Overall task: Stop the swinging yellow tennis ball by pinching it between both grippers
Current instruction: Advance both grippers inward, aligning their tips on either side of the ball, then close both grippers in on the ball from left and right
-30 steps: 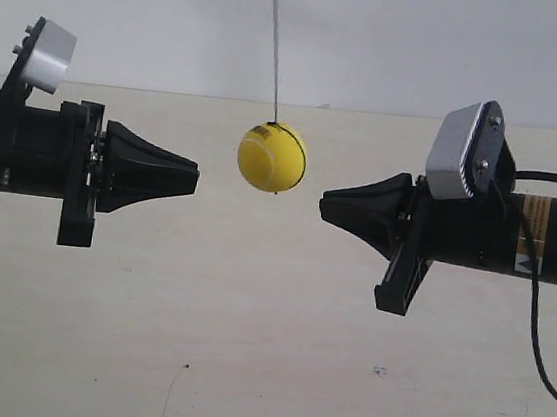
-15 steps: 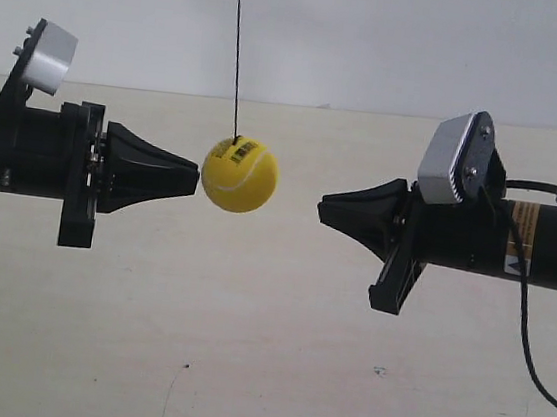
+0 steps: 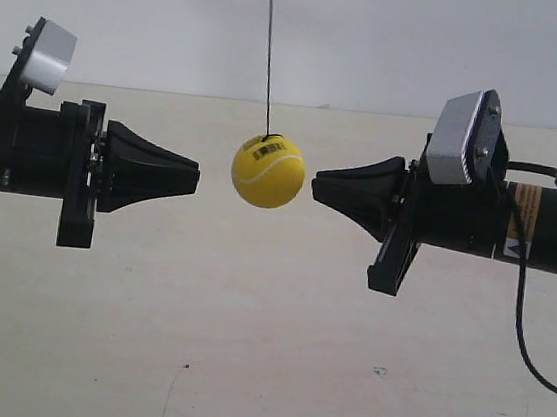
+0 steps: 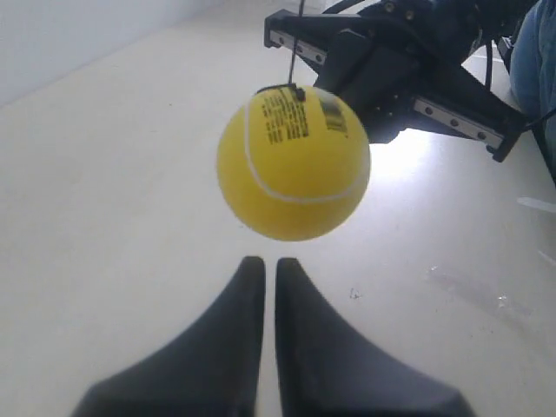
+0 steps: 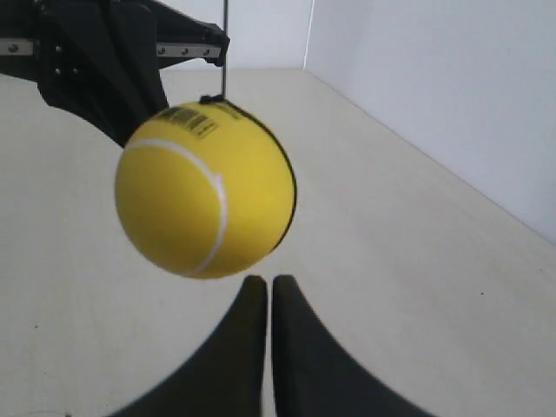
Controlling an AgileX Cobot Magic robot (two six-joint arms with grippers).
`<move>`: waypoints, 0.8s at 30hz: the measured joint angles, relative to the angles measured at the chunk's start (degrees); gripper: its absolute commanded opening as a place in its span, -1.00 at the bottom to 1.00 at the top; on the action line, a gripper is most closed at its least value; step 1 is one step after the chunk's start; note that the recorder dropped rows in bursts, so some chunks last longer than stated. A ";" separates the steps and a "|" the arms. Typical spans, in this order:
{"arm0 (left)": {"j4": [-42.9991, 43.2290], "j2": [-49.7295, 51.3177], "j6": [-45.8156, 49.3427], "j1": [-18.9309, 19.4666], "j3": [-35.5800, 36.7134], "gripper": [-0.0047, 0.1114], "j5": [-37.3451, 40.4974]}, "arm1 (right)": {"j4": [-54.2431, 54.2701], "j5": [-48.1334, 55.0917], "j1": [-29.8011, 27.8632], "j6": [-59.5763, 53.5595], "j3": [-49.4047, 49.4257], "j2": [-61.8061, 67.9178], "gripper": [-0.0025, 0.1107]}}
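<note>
The yellow tennis ball [image 3: 267, 172] hangs on a thin black string [image 3: 270, 47] between the two black cone tips. My left gripper [image 3: 196, 177], at the exterior view's left, is shut, and a clear gap separates it from the ball. My right gripper [image 3: 313, 187] is shut too, its tip almost at the ball's side; contact cannot be told. In the left wrist view the ball [image 4: 293, 163] floats beyond my shut tip [image 4: 262, 262], with the right arm [image 4: 391, 78] behind it. The right wrist view has the ball [image 5: 204, 189] large, just past my tip [image 5: 265, 280].
A pale tabletop [image 3: 263, 348] lies well below both arms, and a white wall [image 3: 378, 39] stands behind. Black cables [image 3: 533, 358] droop from the arm at the exterior view's right. A second white wall [image 5: 452, 104] shows in the right wrist view.
The ball swung toward the left gripper, then back toward the right one. The right gripper has moved in toward the ball. The left arm has stayed put.
</note>
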 measured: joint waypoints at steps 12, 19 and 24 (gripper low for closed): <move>-1.82 0.00 1.09 0.00 -0.59 -0.84 -0.39 | 0.92 -1.06 0.00 -0.22 -0.64 0.00 -0.96; -2.12 0.00 1.44 0.00 -0.59 -0.84 -0.49 | -3.60 -1.06 0.00 4.71 -6.13 3.11 -0.96; -2.12 0.00 1.44 0.00 -0.59 -0.84 -0.49 | -3.91 -1.73 0.00 4.85 -6.36 5.31 -0.96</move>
